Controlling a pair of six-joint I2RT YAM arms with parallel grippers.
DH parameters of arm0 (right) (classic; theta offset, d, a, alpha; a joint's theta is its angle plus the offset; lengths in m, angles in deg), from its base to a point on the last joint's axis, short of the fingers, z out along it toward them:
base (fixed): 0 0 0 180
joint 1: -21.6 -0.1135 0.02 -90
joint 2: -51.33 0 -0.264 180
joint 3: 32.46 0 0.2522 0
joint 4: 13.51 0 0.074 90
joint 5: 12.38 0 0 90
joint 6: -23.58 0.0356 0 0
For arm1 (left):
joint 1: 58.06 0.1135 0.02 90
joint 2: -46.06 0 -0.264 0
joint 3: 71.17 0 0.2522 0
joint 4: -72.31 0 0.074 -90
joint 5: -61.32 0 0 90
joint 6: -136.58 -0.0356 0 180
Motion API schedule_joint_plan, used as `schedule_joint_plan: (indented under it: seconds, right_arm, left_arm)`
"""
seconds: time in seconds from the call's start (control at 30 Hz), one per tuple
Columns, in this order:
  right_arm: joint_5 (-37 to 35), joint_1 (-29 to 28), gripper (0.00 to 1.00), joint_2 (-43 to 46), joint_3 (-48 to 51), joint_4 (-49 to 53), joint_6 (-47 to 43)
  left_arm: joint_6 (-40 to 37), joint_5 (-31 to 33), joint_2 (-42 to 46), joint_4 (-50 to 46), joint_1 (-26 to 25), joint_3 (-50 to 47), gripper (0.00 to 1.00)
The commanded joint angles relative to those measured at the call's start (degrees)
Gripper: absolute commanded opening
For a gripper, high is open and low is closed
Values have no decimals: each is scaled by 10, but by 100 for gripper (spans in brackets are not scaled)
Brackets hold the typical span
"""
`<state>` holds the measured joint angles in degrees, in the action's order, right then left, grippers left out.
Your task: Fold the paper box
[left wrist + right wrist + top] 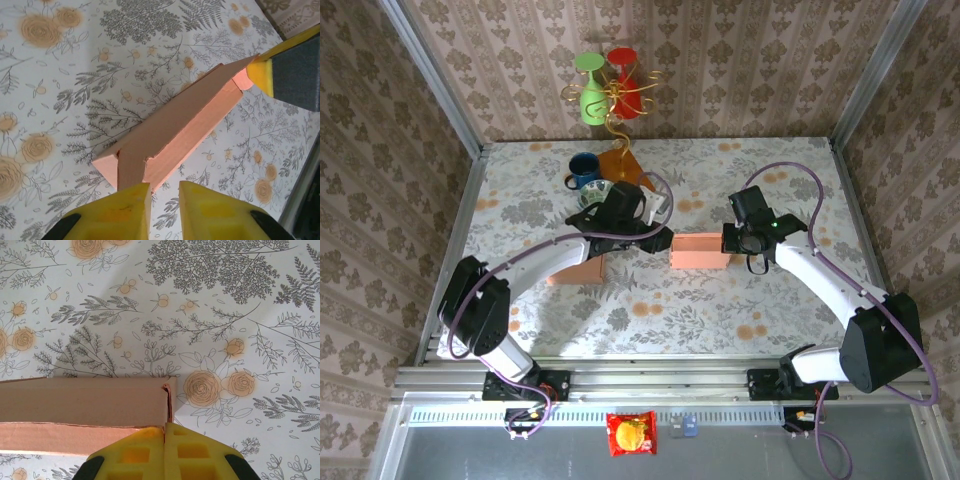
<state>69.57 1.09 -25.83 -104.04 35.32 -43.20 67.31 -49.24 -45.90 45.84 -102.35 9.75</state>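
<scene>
The paper box (pixel 698 252) lies near the middle of the tabletop (pixel 650 310), between the two arms. The right gripper (pixel 165 429) is pinched tight on the box's thin end wall. The left gripper (pixel 165 190) stands narrow at the opposite end, a slim gap between its fingers and a flap (pixel 131 170) at the left one.

A paper box (pixel 699 251) lies in the middle of the table (pixel 770 300). The left gripper (pixel 663 240) is at its 9 o'clock end and the right gripper (pixel 728 243) at its 3 o'clock end. A mug (pixel 584 170) stands toward 11 o'clock, with a glass stand (pixel 620 160) just beside it. A snack packet (pixel 631 433) lies at 6 o'clock, beyond the table's near edge.
</scene>
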Motion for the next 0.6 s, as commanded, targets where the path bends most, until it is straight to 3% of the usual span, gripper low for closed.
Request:
schedule_joint_plan:
  seconds: [0.0,0.27,0.57]
  right_arm:
    - [-20,-4,0,-8,-16,35,20]
    - [-20,-6,0,-9,-19,39,22]
    - [-14,-6,0,-11,-19,36,24]
  left_arm:
    - [53,33,-18,-43,-2,30,20]
    - [-4,101,-56,-109,-22,91,23]
    - [-46,114,-68,-129,-23,102,25]
